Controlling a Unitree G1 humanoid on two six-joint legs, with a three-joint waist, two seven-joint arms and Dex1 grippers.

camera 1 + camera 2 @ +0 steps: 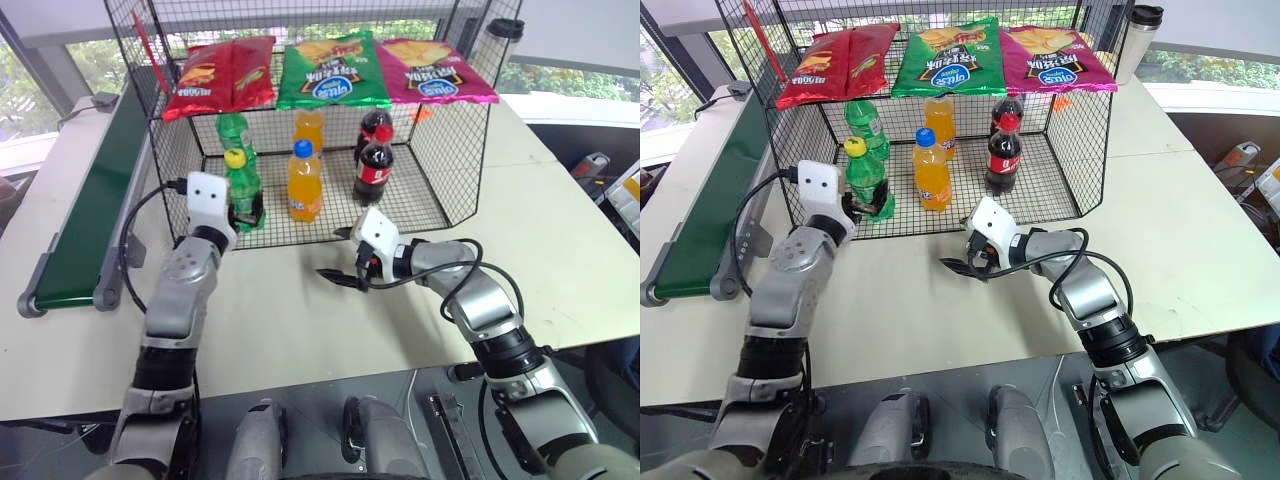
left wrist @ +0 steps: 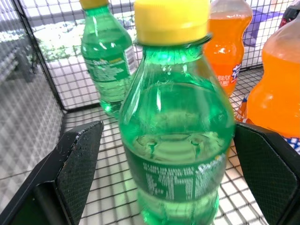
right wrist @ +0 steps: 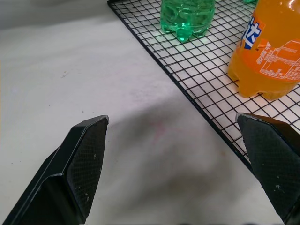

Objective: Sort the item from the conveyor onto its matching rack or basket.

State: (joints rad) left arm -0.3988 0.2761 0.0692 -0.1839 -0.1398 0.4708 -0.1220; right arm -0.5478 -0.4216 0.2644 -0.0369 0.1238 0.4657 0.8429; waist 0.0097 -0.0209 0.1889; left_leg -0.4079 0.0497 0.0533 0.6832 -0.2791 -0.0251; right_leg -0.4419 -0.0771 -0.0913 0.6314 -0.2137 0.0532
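**Green bottle standing in cage, both grippers spread**

Table: pale top, carries everything below.

Wire cage: black mesh, tall sides, at 12 o'clock of the table. Three crisp bags along its top edge: red, green, magenta.

Conveyor: dark green belt with grey rails, running along the 9 o'clock side of the cage, rounded end roller toward the near table edge.

Left gripper: at the cage's front left corner, fingers spread wide on either side of the green bottle, a gap visible between each pad and the plastic. Nothing gripped.

Right gripper: over bare table just in front of the cage's front edge, pointing toward 9 o'clock, fingers wide apart, empty.

Green bottle: yellow cap, upright on the mesh floor at the front left. A second green bottle stands behind it at 12 o'clock.

Orange bottle: blue cap, upright at 3 o'clock of the green one; another orange bottle behind it.

Cola bottle: red cap, upright further toward 3 o'clock, with a second cola bottle close behind.
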